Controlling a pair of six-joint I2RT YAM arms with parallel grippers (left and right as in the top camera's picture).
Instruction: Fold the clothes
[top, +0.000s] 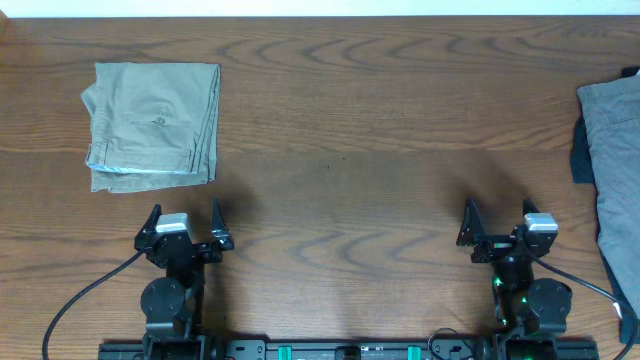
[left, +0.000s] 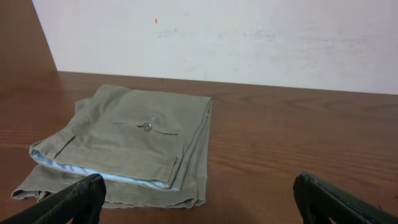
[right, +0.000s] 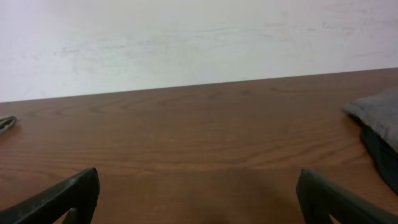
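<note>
Overhead first: the grey clothes (top: 615, 150) are seen bunched at the far right edge of the table (top: 340, 130), partly cut off by the frame, with a black garment (top: 580, 150) poking out on their left side. Khaki trousers (top: 155, 125) are parked at the far left, neatly folded. The left gripper (top: 185, 212) and right gripper (top: 499, 210) are both spread wide near the front edge, with nothing held or touched. So the fold probably isn't begun, and fetching the grey piece looks like the first job. That's likely best done by the right arm: only the grey layer pinched at a clean edge, so the black one isn't dragged along, then pulled to the middle and laid flat.

Left wrist: only the khaki trousers (left: 134, 140) are shown, just past the wide-open jaws. A button (left: 147, 127) and pale blue lining are picked up here, which can only faintly be made out from above. The grey clothes aren't seen at all.

Right wrist: a corner of the grey clothes (right: 379, 112) is caught at the right edge, well ahead of the open jaws, with the black garment (right: 380, 155) tucked underneath. That stacking is only hinted at overhead.
</note>
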